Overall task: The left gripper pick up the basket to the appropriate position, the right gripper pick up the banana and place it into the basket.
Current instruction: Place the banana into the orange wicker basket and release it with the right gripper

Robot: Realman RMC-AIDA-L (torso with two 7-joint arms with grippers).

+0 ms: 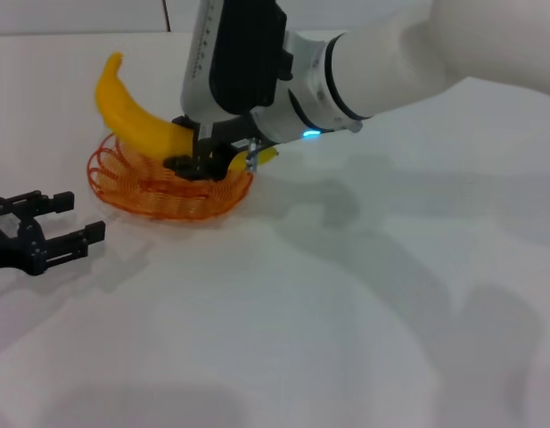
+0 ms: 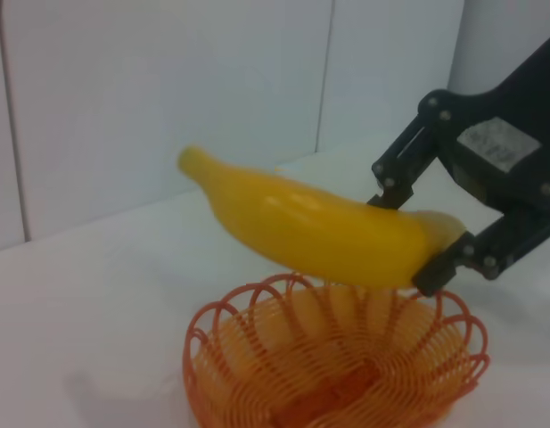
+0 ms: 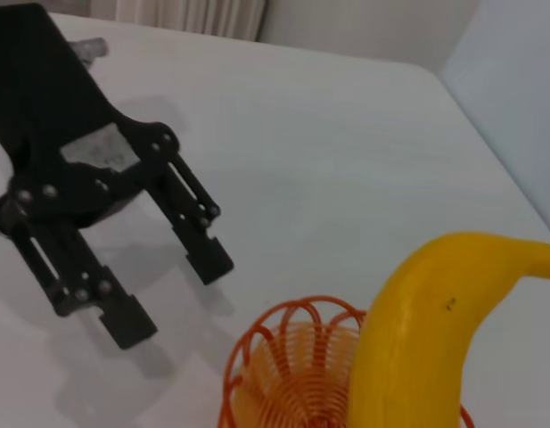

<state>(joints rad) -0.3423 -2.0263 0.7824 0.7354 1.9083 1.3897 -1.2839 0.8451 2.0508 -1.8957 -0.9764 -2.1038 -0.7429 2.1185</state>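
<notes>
One banana (image 1: 141,125) clamped in right gripper (image 1: 199,159), above basket (image 1: 168,192).

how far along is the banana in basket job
Done: the basket sits on the white table, and the left gripper is open beside it, apart from it. In hand: the right gripper is shut on the banana, holding it tilted just above the basket. Left: lower the banana inside and release it.

White table (image 1: 390,312), pale panelled wall (image 2: 168,98)
</notes>
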